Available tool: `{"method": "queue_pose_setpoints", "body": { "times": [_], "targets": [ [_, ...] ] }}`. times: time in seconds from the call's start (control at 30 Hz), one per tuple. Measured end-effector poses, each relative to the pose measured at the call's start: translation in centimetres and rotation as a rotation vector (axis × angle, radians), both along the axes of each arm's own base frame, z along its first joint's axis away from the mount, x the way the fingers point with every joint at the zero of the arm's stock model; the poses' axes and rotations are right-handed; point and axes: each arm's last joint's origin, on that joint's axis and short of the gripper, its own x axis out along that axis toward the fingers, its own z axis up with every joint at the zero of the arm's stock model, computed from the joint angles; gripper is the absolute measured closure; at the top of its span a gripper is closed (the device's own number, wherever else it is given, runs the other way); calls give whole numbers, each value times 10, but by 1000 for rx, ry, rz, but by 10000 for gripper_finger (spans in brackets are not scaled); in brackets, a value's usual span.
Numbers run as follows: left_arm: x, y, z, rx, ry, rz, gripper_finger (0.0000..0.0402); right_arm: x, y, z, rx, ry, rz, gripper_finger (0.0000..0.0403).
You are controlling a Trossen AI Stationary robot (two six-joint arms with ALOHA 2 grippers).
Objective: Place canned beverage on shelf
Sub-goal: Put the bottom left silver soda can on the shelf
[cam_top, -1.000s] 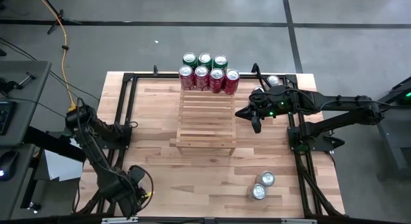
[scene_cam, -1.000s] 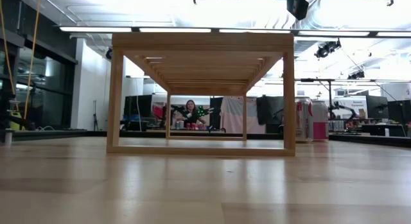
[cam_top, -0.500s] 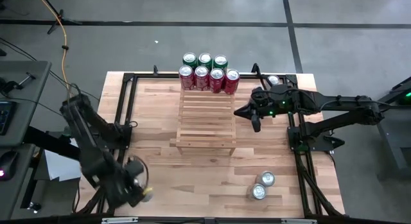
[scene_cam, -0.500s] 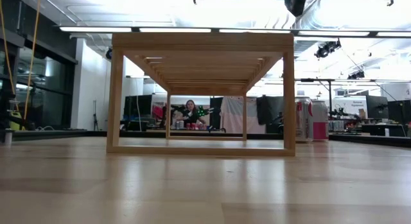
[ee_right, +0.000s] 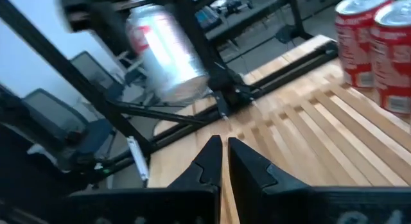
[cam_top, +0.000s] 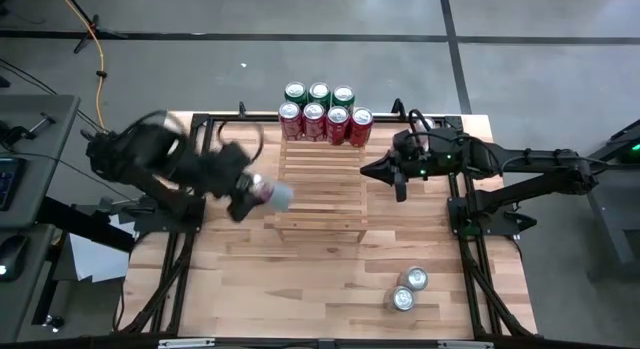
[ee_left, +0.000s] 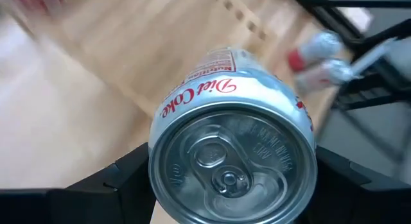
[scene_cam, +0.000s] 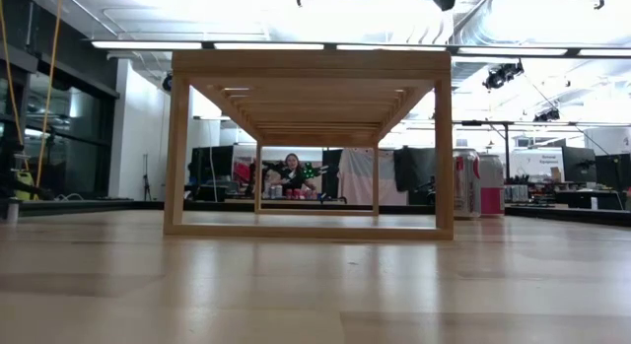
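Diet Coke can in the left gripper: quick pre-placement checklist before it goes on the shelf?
1. Grip: Diet Coke can sits between the left gripper's fingers, held: ok.
2. Can position: at the shelf's left edge in the high view, not yet set on the slats: not ok.
3. Can tilt: tilted in the grip, not upright: not ok.
4. Landing space: front slats bare; red cans and green cans crowd the far end: ok.
5. Right gripper: shut, beside the shelf's right edge, clear of the slats: ok.
6. Height of the can above the slats: well clear of them: ok.
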Motion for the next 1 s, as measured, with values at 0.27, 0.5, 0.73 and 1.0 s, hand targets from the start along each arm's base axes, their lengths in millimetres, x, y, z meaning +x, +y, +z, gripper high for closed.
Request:
{"method": "queue_pose_setpoints", "body": {
  "times": [0.27, 0.5, 0.73, 1.0],
  "targets": [
    [38, 46, -4, 279, 59, -287, 121, 20, 13, 12, 24, -206, 97, 384],
    [51, 64, -11, 342, 100, -377, 121, 63, 27, 2, -20, -285, 108, 264],
    [50, 67, -10, 322, 100, -343, 121, 90, 19, 19, -203, -137, 184, 99],
    [52, 67, -10, 296, 77, -299, 121, 111, 13, 26, -580, 167, 138, 38]
  ]
}}
